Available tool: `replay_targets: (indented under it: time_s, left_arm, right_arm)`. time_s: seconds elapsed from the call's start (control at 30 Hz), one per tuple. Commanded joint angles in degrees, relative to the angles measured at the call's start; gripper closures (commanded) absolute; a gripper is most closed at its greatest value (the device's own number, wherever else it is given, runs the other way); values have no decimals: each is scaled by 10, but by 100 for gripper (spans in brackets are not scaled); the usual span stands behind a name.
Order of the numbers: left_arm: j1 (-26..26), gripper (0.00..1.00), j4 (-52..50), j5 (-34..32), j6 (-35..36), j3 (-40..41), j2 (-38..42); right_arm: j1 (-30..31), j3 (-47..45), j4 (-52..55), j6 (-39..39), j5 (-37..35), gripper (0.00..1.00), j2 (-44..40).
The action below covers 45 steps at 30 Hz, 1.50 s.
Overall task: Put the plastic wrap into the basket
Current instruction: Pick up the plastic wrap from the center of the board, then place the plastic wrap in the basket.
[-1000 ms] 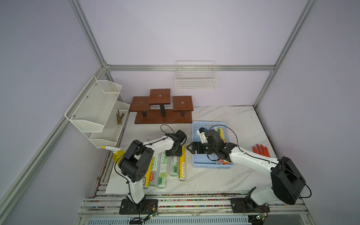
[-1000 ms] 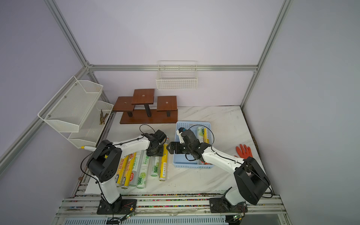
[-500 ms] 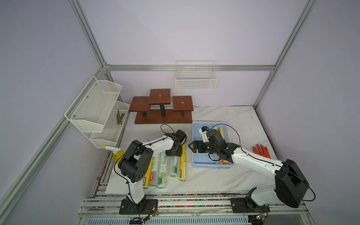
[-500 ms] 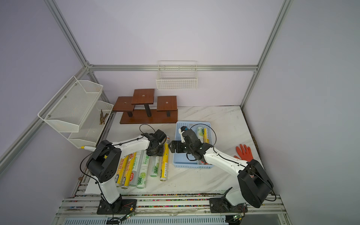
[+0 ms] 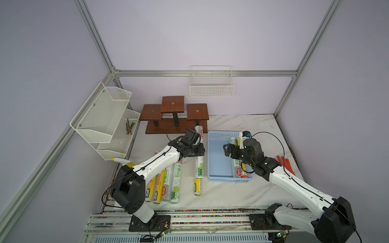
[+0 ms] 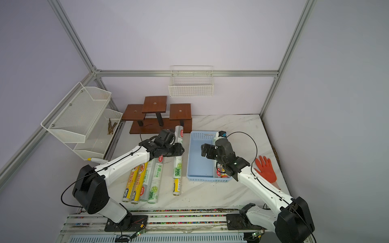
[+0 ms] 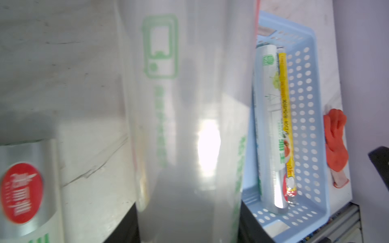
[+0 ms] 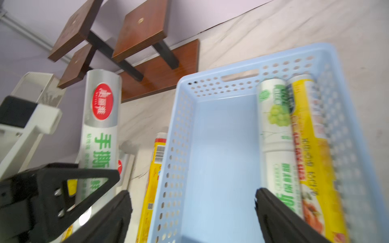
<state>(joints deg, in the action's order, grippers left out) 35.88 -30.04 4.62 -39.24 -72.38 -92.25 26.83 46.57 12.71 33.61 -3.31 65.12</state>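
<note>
Lying side by side at the near left corner of the tabletop (image 5: 231, 193) are four rolls of plastic wrap (image 5: 166, 186): two yellow, one silvery and one white-green, none of them in a container. Just right of them a yellow roll (image 5: 197, 188) lies on the marble. A silver-capped roll (image 5: 199, 168) slants over it, clamped at its middle by the left gripper (image 5: 197, 152), with its far end toward the wooden stand (image 5: 174, 117). Right of centre sits the blue basket (image 5: 216, 166). Two more rolls (image 7: 267, 126), one white-green and one yellow, lie lengthwise against its right wall. The right gripper (image 5: 228, 150) hovers over the basket's left half, jaws spread wide and holding nothing. An orange glove (image 6: 265, 170) lies by the right edge. Off the left edge, the white two-tier mesh rack (image 5: 101, 117) holds a few brown clothespins (image 5: 128, 126) in its lower tier. A white wire basket (image 5: 211, 88) hangs on the back wall.
</note>
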Motion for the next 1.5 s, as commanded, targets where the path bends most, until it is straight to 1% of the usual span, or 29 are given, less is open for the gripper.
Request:
replay_targets:
  time_s: [0.0, 0.17, 0.33, 0.5, 0.67, 0.83, 1.07, 1.47]
  left_arm:
    - [20, 75, 121, 78, -31, -49, -30]
    - [36, 75, 155, 122, -59, -120, -106]
    - [41, 75, 167, 127, -83, -170, -169]
    - [45, 74, 166, 119, -108, -204, -218]
    - [55, 74, 160, 116, -117, -230, -256]
    - [58, 73, 159, 120, -123, -230, -270]
    - [66, 73, 158, 145, -132, -230, -288]
    - [77, 72, 149, 135, -145, -216, -266]
  right_arm:
    - [-40, -21, 26, 0, 23, 4, -19]
    - [-91, -33, 40, -4, 52, 4, -33]
    - [-123, -44, 46, -11, 63, 4, -46]
    - [-134, -58, 50, -13, 68, 3, -57]
    - [-135, -76, 50, -9, 69, 3, -65]
    - [-135, -84, 53, -9, 73, 3, -68]
    - [-134, -91, 48, -8, 75, 4, -62]
    - [-134, -96, 33, -6, 100, 4, -43]
